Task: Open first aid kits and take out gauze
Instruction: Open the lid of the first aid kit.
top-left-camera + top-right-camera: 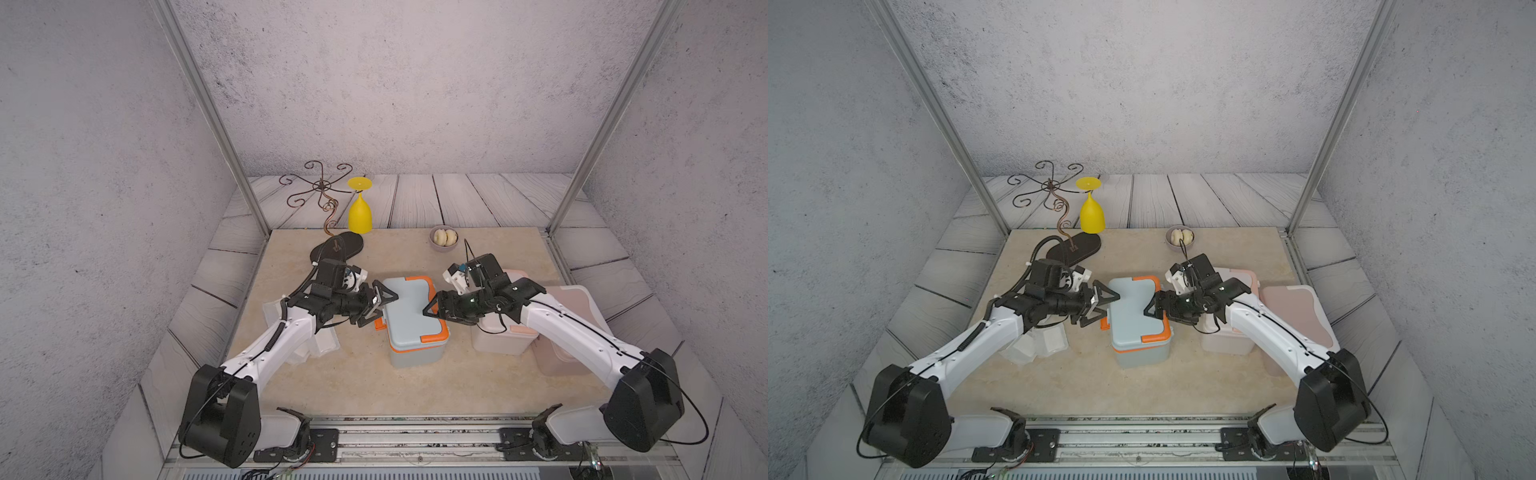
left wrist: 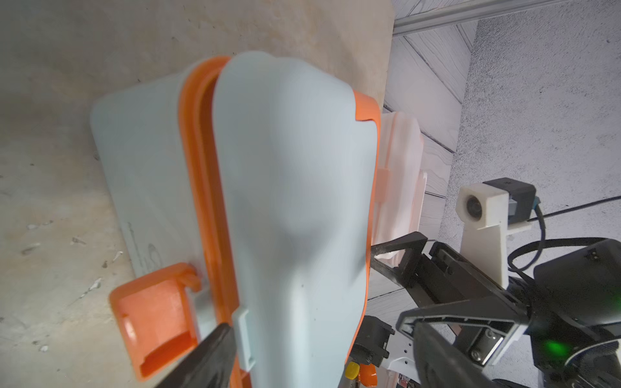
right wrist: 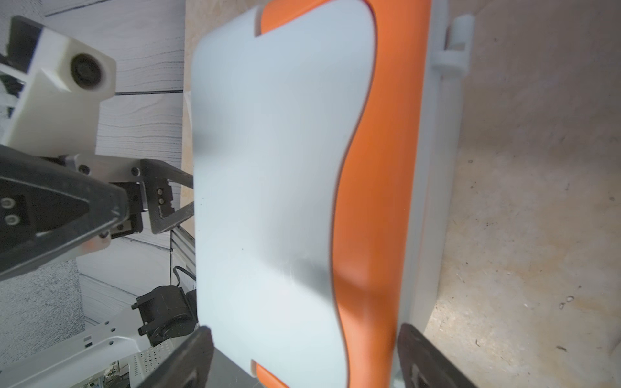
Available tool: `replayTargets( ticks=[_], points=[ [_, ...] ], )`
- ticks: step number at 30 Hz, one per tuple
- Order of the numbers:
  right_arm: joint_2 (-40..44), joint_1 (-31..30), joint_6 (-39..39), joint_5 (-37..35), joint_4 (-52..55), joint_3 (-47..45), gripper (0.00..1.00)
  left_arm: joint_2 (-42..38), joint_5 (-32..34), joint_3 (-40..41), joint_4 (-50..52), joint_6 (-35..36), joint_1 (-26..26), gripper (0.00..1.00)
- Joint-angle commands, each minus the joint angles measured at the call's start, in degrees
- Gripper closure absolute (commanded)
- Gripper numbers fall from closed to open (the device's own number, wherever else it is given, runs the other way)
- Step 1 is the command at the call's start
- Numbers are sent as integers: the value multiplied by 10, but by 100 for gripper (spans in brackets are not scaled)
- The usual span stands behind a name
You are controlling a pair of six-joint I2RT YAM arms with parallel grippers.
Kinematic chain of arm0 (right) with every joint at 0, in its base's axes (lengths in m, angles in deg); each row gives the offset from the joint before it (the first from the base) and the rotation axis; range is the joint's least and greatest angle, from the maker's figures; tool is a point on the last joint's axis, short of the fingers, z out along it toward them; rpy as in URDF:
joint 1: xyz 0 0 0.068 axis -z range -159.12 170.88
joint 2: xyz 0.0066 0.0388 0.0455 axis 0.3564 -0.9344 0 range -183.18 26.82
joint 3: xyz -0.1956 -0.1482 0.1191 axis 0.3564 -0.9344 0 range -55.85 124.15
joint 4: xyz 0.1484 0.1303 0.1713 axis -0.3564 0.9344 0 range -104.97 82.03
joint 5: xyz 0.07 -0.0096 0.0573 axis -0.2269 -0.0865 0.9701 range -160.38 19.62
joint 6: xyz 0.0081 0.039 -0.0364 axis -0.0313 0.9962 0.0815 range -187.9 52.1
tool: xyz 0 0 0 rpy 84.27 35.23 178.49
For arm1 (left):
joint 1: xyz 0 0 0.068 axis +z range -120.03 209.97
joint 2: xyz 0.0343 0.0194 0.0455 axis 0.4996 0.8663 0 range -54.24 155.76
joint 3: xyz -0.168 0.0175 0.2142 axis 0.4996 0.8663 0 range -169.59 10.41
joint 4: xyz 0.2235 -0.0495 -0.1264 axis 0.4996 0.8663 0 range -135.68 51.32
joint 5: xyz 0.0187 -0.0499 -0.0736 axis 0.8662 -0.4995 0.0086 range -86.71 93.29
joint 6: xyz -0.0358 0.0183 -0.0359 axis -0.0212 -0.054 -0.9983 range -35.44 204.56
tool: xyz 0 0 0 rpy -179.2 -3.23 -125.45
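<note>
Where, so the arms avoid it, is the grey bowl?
In both top views the bowl sits at the tan mat's far edge, right of the yellow glass and beyond the grey-blue kit.

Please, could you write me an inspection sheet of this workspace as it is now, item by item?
Surface: beige table mat, with small crumbs in the wrist views.
Job's things: grey-blue kit in the centre, lid over the box, one orange latch flipped out. Whitish kit partly hidden by the right arm. Pink kit beside it, lid on. Gauze: nothing seen.
Clutter: yellow glass hung upside down on a wire stand; grey bowl; white plastic object under the left arm, unclear.
Grippers: left gripper and right gripper open, at opposite edges of the grey-blue kit's lid.
Cables: black cable loop hangs over the whitish kit.
Surroundings: grey walls, metal posts.
</note>
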Motion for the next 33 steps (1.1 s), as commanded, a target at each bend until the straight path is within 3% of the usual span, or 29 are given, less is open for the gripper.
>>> replayTargets(
  ticks=[1,13,19,33],
  points=[
    [26,16,17,21,-16,-23,12,-11,-22,-15,-28,-20,-5,14],
    [33,39,57,89,-85,-65,12,-14,-44,-36,-88,-81,-16,15],
    [48,48,60,91,-89,-69,11,-15,-44,-54,-102,-101,-24,15],
    [134,54,-54,-69,46,-19,4,28,-34,-147,-109,-112,-63,15]
  ],
)
